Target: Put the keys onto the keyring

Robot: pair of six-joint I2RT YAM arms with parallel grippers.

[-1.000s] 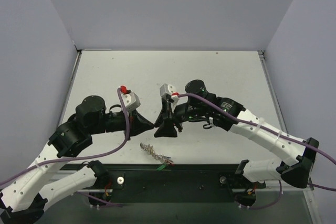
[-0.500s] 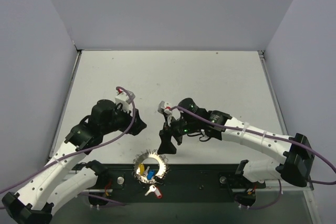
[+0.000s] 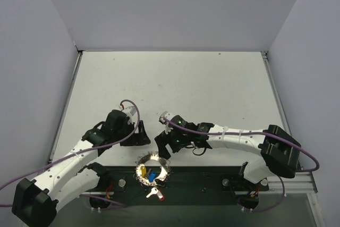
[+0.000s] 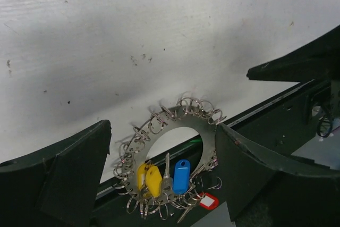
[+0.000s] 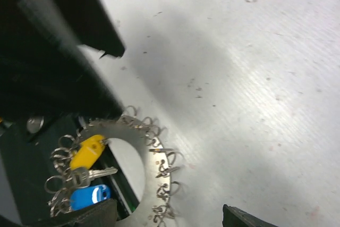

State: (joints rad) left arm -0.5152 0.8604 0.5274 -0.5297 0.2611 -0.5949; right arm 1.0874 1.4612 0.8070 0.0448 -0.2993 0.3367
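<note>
The keyring (image 4: 210, 131) now lies flat at the near edge of the tabletop (image 3: 175, 89), its near half hanging over the black rail (image 3: 212, 176) that carries the arm bases. A second ago it was further up the tabletop and turned edge-on to the top camera, just below the two tools. It reached its present place half a second ago. Inside its open centre we see two yellow keys (image 4: 150, 178), a bare metal one and a blue key (image 4: 181, 175), bunched at the near side among the small loops of the rim. A red tag (image 4: 208, 201) sits just beyond the rim, and we cannot tell whether it is hooked on.

The tools changed too. A second ago the left one was pinched shut and the right one partly open mid-tabletop. Now the left tool (image 4: 163, 128) stands wide, behind the ring and touching nothing. The right tool (image 3: 162, 148) also stands wide and empty, just behind the ring. Both arms have drawn back toward their bases.

We read this as a let-go — the ring was released and dropped. With most keys apparently threaded, the task looks close to done, though the red one needs checking.
</note>
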